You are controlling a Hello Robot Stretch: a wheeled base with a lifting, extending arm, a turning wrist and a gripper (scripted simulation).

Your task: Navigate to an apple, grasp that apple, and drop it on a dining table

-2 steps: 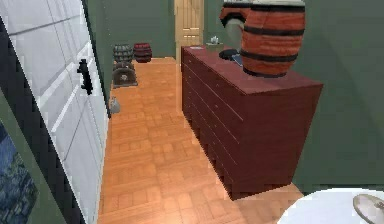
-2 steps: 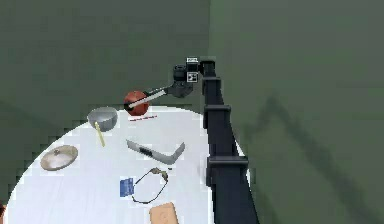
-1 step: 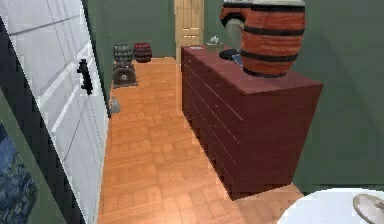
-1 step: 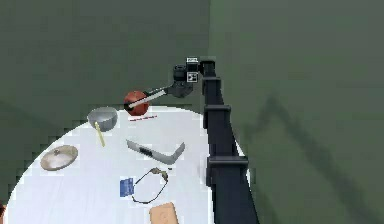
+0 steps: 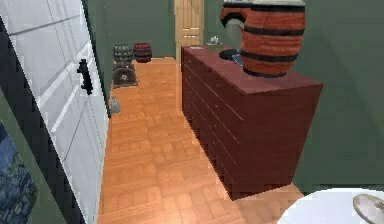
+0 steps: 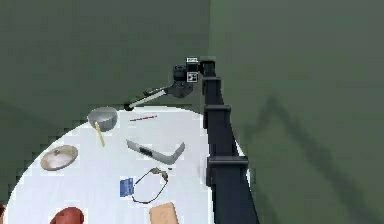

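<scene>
Soft even light, faint grey shadows

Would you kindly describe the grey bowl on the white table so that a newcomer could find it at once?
Start at the round white table at the arm side view's lower left. Near its far edge sits the grey bowl. Unlike the flat plate by the left rim, it is deep and rounded, with a thin yellow stick just in front.
</scene>
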